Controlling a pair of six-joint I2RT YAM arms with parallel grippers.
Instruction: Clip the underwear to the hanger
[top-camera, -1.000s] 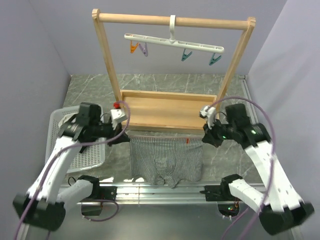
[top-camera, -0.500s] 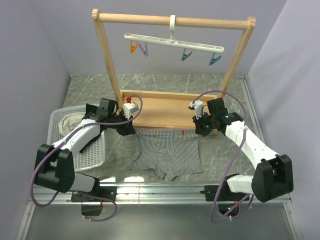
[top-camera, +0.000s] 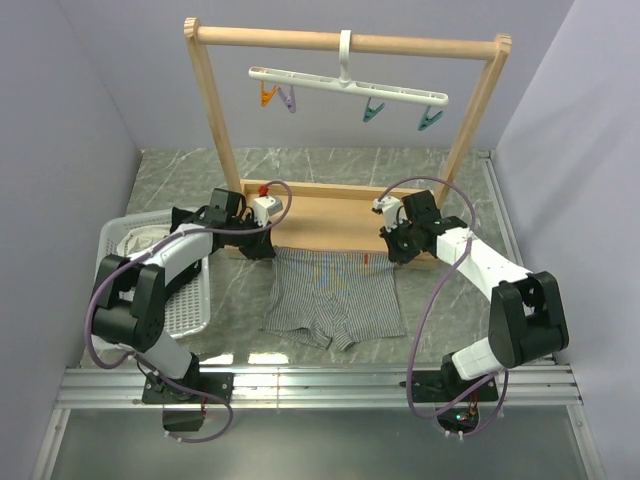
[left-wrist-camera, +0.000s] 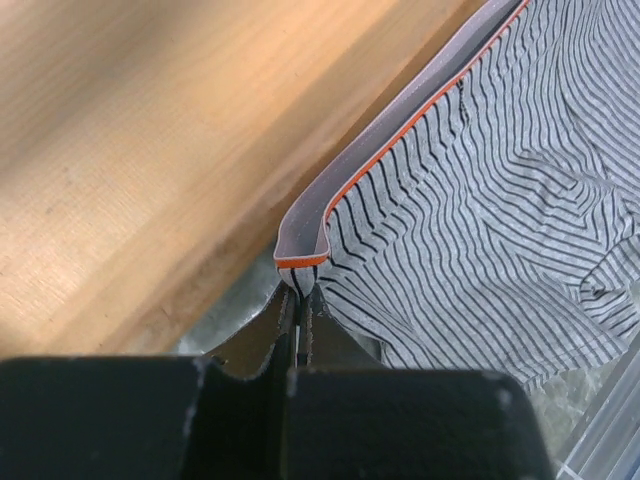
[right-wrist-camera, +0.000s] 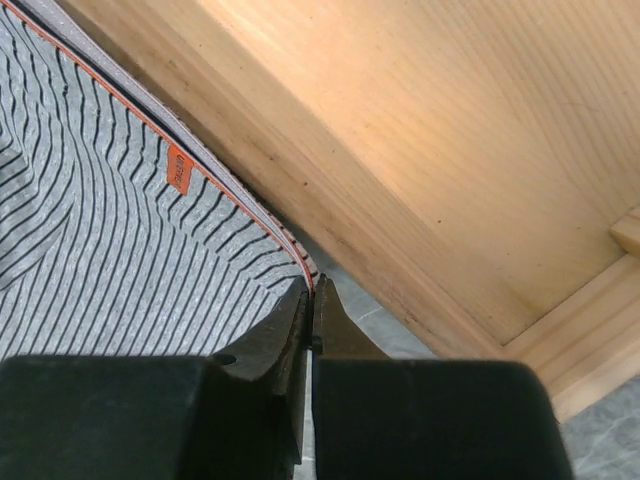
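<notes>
Orange tag on underwear bears unreadable writing.

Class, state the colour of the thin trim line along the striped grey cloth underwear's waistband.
Orange; the underwear trim shows clearest in the left wrist view.

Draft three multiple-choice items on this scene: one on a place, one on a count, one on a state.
1. Where does the hanger hang?
A. From the wooden frame's top bar
B. In the basket
C. Flat on the floor

2. How many clips dangle from it?
A. Two
B. Four
C. Six

3. How do the left gripper and right gripper stand?
A. Both open
B. Both shut on the underwear's waistband
C. Both shut on clips

Answers: 1 A, its hook sits over the bar. 2 B, one orange, one purple and two teal show. 3 B, each wrist view shows a waistband corner pinched.
</notes>
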